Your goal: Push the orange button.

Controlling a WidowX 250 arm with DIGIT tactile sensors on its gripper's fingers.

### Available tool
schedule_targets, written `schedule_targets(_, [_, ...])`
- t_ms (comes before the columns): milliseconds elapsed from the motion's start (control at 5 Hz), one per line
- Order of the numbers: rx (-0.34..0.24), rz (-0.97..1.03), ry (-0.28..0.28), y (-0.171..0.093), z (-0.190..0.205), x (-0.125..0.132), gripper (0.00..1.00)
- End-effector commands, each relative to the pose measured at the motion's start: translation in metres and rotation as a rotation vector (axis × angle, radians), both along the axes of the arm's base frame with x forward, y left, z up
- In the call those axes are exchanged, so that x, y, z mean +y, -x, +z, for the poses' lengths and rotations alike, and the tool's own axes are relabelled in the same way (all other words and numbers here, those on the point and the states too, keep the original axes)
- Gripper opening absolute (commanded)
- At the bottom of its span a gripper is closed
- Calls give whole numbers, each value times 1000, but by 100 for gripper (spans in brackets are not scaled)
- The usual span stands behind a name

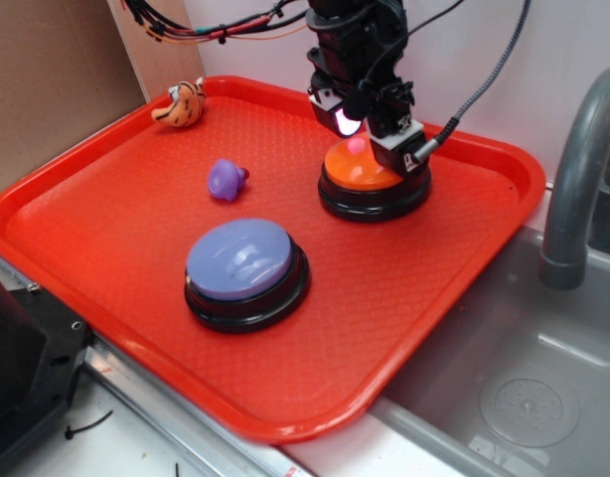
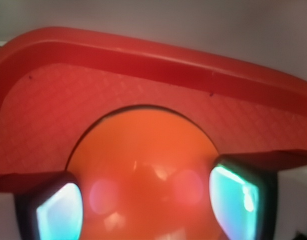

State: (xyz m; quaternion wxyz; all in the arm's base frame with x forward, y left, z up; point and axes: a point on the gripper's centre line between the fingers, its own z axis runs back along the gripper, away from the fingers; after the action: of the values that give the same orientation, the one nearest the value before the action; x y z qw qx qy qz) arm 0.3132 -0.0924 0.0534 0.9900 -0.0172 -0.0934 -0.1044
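On the red tray (image 1: pixel 106 248), which takes up most of the exterior view and overhangs a grey sink (image 1: pixel 524 378) at its right side, all the objects sit well apart.

Tray: red plastic, textured floor, raised rim. Far rim visible in wrist view just beyond the target.

Arm: black WidowX wrist comes down from the top edge, cables trailing left and right.

Lavender-blue button (image 1: pixel 243 260): near-centre front of tray, black ring base, untouched. Not the target.

Orange button (image 1: pixel 360 171): rear right part of tray, black ring base. The claw (image 1: pixel 370 139) is directly over its dome. In the wrist view the orange dome fills the lower centre of the frame, with one fingertip at each lower corner.

Claw state: fingers (image 2: pixel 58 212) stand apart, one either side of the dome's crown; holding nothing. Pink glow from the claw's light is reflected on the dome.

Small items: a purple toy (image 1: pixel 226 180) left of centre, and a striped tiger-like toy (image 1: pixel 181 103) at the far left corner. Neither is in the way.

Progress, judged: approach and alignment are done, since the claw is centred on the right button. Contact looks made or very nearly made, but I cannot tell from either view whether the dome is actually depressed. Remaining: confirm a full downward press, then lift clear.
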Motion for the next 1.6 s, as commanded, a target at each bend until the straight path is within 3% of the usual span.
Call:
schedule_targets(0, [6, -96, -68, 10, 54, 2, 100])
schedule_targets(200, [10, -151, -62, 19, 72, 3, 100])
schedule_targets(600, [73, -82, -94, 37, 94, 8, 100])
schedule_targets(1000, [79, -32, -68, 51, 106, 12, 100])
schedule_targets(1400, [101, 63, -94, 66, 122, 8, 100])
